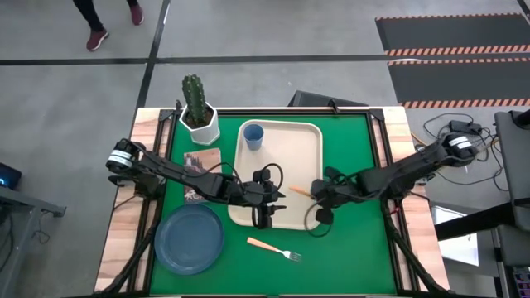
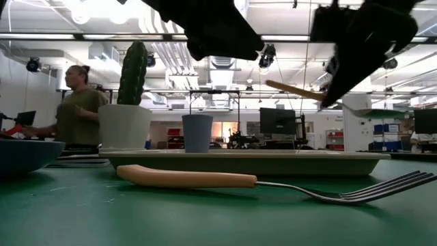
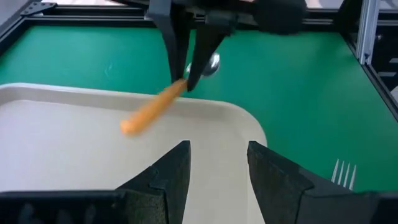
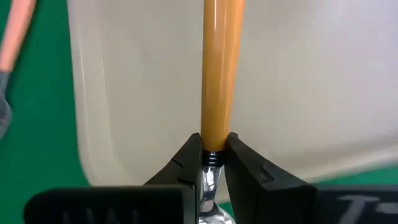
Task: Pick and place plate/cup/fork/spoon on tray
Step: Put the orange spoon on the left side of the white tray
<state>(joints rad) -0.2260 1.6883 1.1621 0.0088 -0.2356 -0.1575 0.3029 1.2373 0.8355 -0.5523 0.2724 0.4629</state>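
The beige tray (image 1: 286,161) lies mid-table, with the blue cup (image 1: 253,135) upright in its far left corner. The dusty-blue plate (image 1: 190,238) lies on the green mat at the near left. The fork (image 1: 273,248) lies flat on the mat just past the tray's near edge. My right gripper (image 1: 317,194) is shut on the spoon (image 1: 301,191) above the tray's right part. My left gripper (image 3: 217,155) is open and empty over the tray's near left part (image 1: 265,217). My right gripper pinches the spoon's neck (image 4: 211,157) between its two fingers, where the orange handle meets the metal. The fingers (image 3: 186,68) point down from above. The spoon is lifted clear of the tray, roughly level. Its handle (image 2: 293,89) points toward the tray's middle, and its bowl (image 3: 212,62) is on the right side of the fingers.
A cactus in a white pot (image 1: 197,112) stands at the far left corner. A flat printed card (image 1: 201,170) lies left of the tray. A person (image 2: 75,109) stands beyond the table. The mat is bare to the right of the tray (image 1: 356,240).
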